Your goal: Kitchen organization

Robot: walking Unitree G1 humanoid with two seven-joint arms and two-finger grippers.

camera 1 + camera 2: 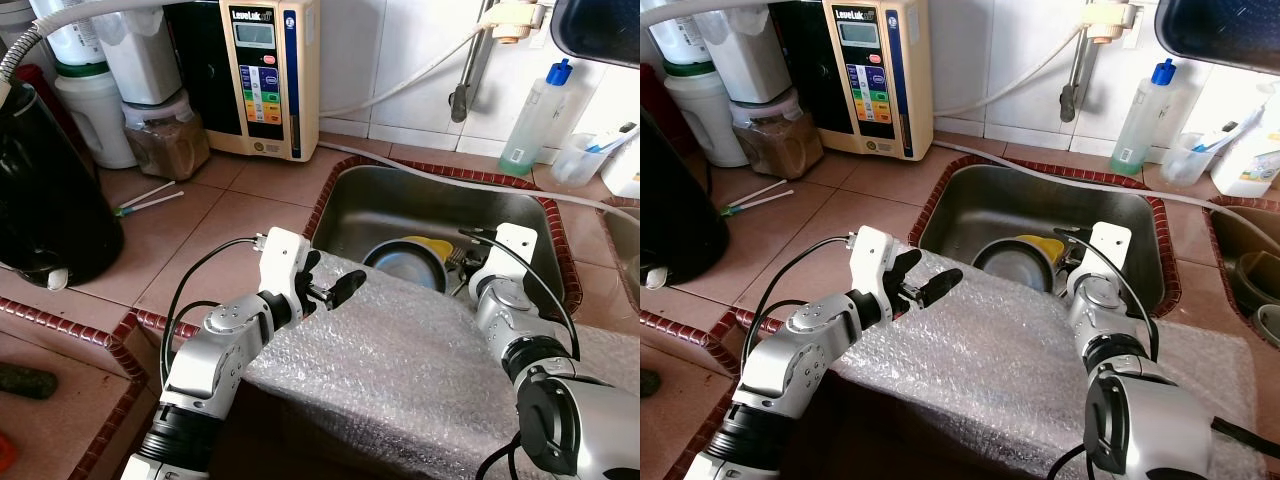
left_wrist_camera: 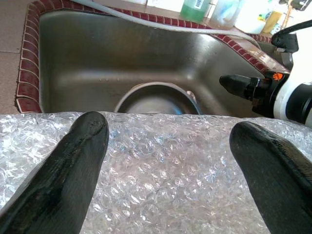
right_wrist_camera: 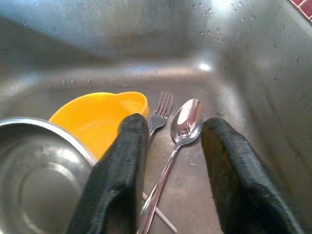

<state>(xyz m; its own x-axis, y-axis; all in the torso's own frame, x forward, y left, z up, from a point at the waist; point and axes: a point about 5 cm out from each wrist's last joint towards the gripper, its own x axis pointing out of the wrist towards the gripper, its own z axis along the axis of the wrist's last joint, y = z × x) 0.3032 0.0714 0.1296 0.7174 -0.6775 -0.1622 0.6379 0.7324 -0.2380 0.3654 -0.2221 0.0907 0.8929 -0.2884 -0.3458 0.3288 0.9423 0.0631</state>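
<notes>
Reaching into the sink (image 1: 370, 195), the right gripper (image 3: 173, 161) hangs with fingers apart astride the spoon (image 3: 183, 129) at frame centre, so I'd drop straight and pinch its handle, clear of the fork (image 3: 160, 116); the left gripper (image 1: 335, 288) idles, spread over bubble wrap (image 1: 400, 370).

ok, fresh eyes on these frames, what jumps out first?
A big sheet of bubble wrap draped over the near edge of the steel sink, with the left hand open just above it. In the sink, the open right hand straddles a spoon beside a fork, next to a yellow bowl and a metal bowl.
</notes>
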